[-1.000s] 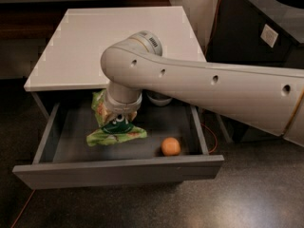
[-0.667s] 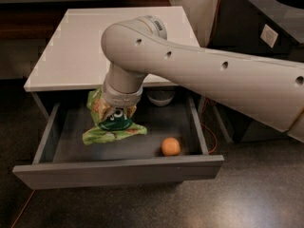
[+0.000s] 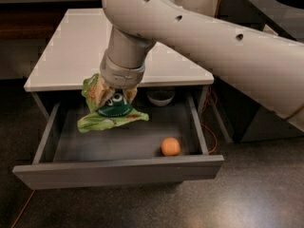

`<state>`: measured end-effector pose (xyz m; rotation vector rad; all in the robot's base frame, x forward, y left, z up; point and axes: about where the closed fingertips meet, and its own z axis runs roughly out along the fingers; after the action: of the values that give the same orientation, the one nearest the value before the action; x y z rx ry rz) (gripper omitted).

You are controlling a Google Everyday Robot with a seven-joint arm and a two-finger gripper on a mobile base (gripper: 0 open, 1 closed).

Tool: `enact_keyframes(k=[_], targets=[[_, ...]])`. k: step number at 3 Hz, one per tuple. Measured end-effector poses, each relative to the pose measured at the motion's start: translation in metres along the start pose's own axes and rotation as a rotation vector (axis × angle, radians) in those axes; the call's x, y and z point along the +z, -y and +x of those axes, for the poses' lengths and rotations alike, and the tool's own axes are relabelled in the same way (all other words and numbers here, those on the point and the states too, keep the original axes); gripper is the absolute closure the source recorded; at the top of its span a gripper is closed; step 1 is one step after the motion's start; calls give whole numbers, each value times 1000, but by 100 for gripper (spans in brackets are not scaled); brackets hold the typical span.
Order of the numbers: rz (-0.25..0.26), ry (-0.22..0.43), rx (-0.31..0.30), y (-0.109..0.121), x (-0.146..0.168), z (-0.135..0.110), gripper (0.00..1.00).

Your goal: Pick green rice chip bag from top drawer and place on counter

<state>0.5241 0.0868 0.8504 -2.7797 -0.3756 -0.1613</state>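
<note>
The green rice chip bag (image 3: pixel 111 110) hangs crumpled from the gripper (image 3: pixel 115 93), which is clamped on the bag's upper part. Gripper and bag sit at about the height of the front edge of the counter (image 3: pixel 76 51), over the left half of the open top drawer (image 3: pixel 118 171).

We judge the pick as good as done: the bag looks clear of the drawer floor, with its loose lower flap drooping toward the left. What is left is to carry it up over the pale counter top and set it down there; nothing of that shows yet.

Further out, a small orange ball (image 3: pixel 170 146) lies on the drawer floor near the front right, well apart from the bag. A round pale object (image 3: pixel 160 97) sits in shadow at the back of the drawer; we cannot tell what it is.

The gripper's tips are buried in the bag's folds, so we cannot make out how deep the hold goes. The arm (image 3: pixel 199 37) runs off the right edge, and the base is out of view.
</note>
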Motion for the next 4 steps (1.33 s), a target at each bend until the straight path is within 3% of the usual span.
enact_keyframes(k=[1,3,4], targets=[[0,-29,13,-1,-21,23,100],[8,-99,129,-34,-53,105,100],[10,-151,216,-61,-69,144,90]])
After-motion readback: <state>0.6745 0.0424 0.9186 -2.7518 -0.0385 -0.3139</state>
